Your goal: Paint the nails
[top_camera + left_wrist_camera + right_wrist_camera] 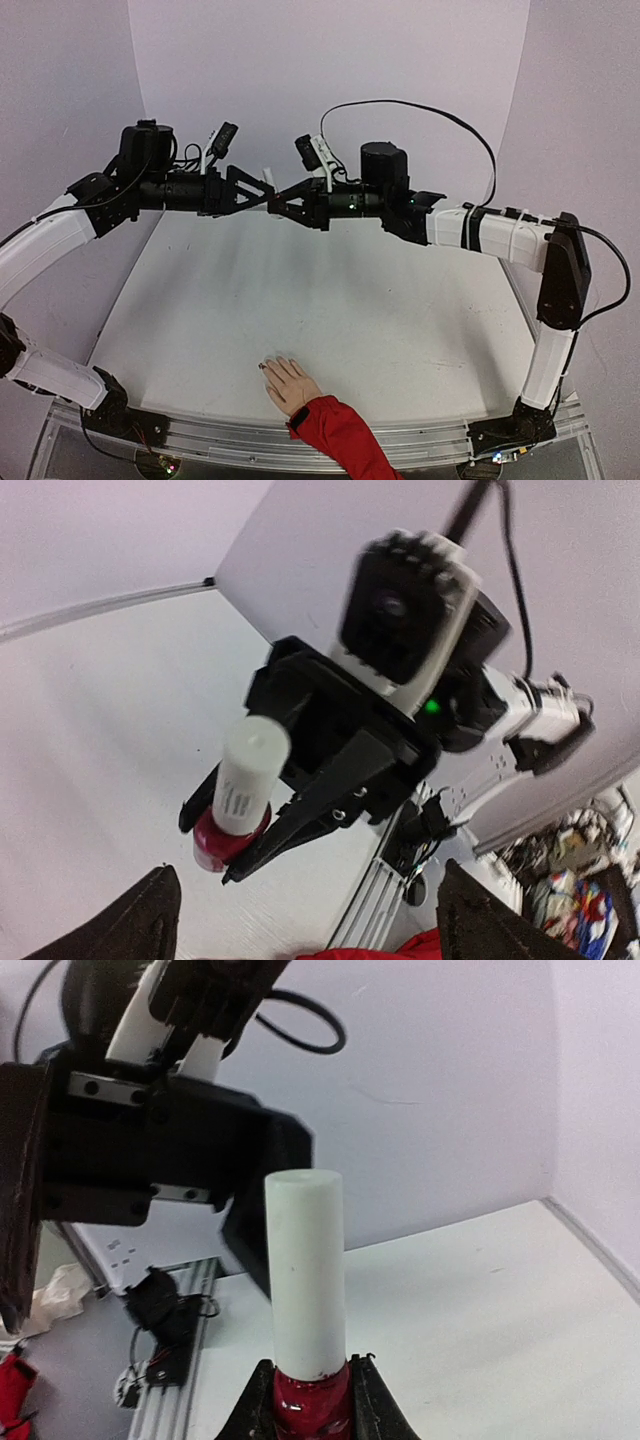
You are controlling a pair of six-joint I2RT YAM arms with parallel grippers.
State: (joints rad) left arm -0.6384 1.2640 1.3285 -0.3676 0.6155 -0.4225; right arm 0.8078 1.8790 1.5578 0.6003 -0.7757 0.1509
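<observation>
while right hand [312,1385] clamps one bottle [305,1280], left hand [305,920] gapes.

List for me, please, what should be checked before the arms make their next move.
1. Grip: right gripper shut on the polish bottle at its red body: ok.
2. Cap: white cap on, nothing gripping it: ok.
3. Opening: left gripper open wider than the cap: ok.
4. Alignment: cap centred in that opening: cannot tell; it looks off-centre in the left wrist view.
5. Target: person's hand flat on the table, apart from both arms: ok.
6. Paint: nails too small to judge: cannot tell.
</observation>
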